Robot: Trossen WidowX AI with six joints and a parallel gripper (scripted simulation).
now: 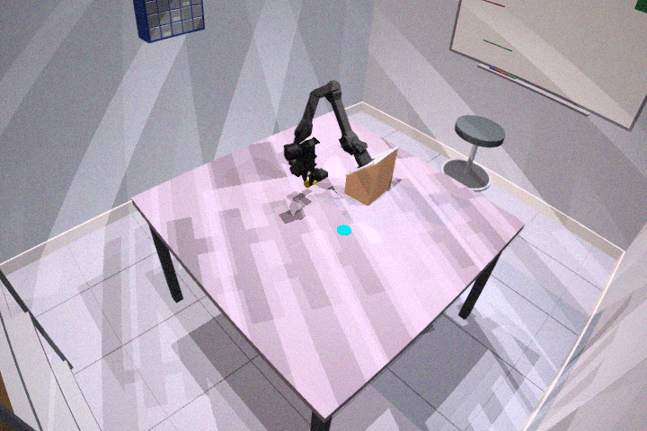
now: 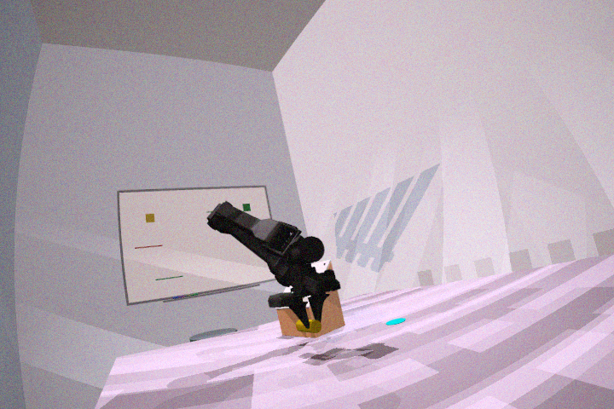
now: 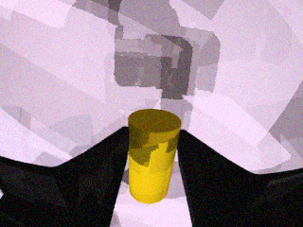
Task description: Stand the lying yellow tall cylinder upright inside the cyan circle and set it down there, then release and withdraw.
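The yellow tall cylinder (image 1: pixel 308 183) (image 2: pixel 309 326) (image 3: pixel 150 180) is on its side, roughly level, between the two black fingers. My gripper (image 1: pixel 310 181) (image 2: pixel 312 323) (image 3: pixel 153 134) is shut on it and holds it a little above the table. In the wrist view a finger stands on each side of the cylinder, and its darker end face points to the top of the view. The flat cyan circle (image 1: pixel 343 230) (image 2: pixel 396 321) lies on the table with nothing on it, away from the gripper; it is not in the wrist view.
The wooden block (image 1: pixel 368 182) (image 2: pixel 333 313) with a white sloped top stands at the arm's base, near the held cylinder. The pinkish table (image 1: pixel 334 304) (image 2: pixel 462 332) bears shadows of the arm. A grey stool (image 1: pixel 479 129) stands beyond the table edge.
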